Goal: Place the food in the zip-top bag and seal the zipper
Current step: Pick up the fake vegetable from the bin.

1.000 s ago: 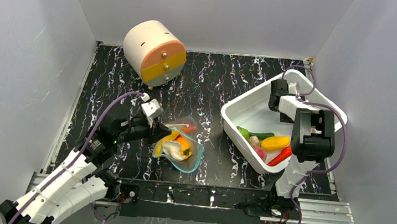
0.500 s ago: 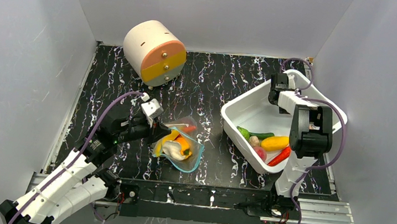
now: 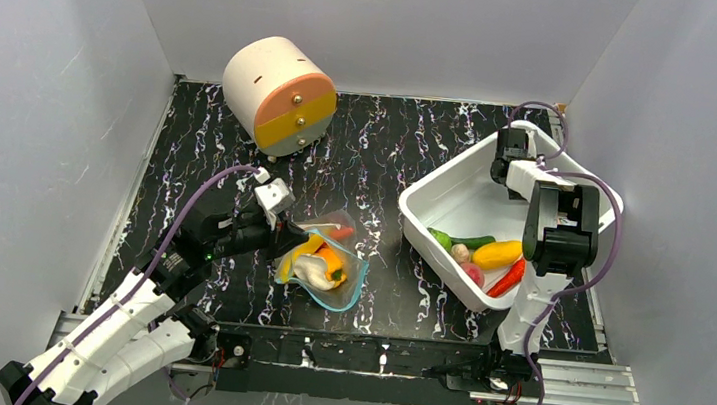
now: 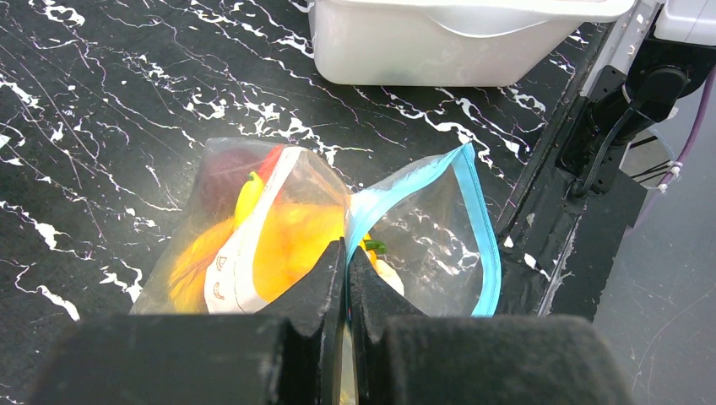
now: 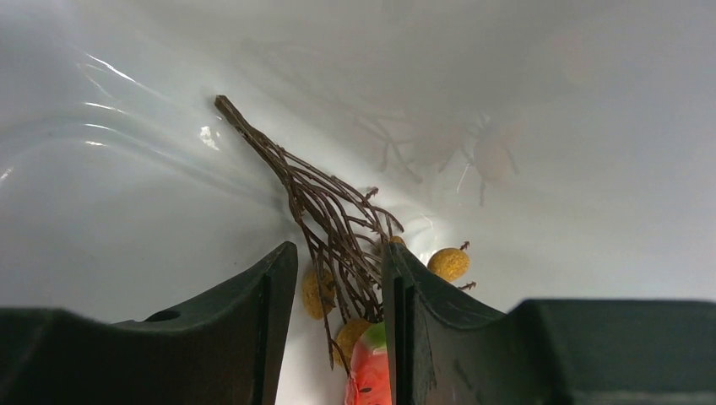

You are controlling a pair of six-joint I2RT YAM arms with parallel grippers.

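The clear zip-top bag [image 3: 328, 260] lies on the dark table with yellow and orange food inside. Its teal zipper [image 4: 477, 219] curves open at the mouth. My left gripper [image 3: 282, 240] is shut on the bag's mouth edge, which shows pinched in the left wrist view [image 4: 346, 253]. My right gripper [image 3: 513, 148] is at the far corner of the white tub [image 3: 437, 186]. Its jaws [image 5: 340, 261] are part open around a brown twig bunch [image 5: 329, 211] with yellow berries, and a red piece [image 5: 369, 371] sits between the fingers. A green cucumber [image 3: 461, 241], a yellow pepper [image 3: 498, 253] and a red chili [image 3: 508, 277] lie in the tub.
A cream cylinder toy [image 3: 278, 94] with an orange and yellow face stands at the back left. The tub's near wall [image 4: 439, 42] is just beyond the bag. Grey walls close in the table on three sides.
My right gripper has moved toward the tub's far right corner. The left gripper and the bag have not moved.
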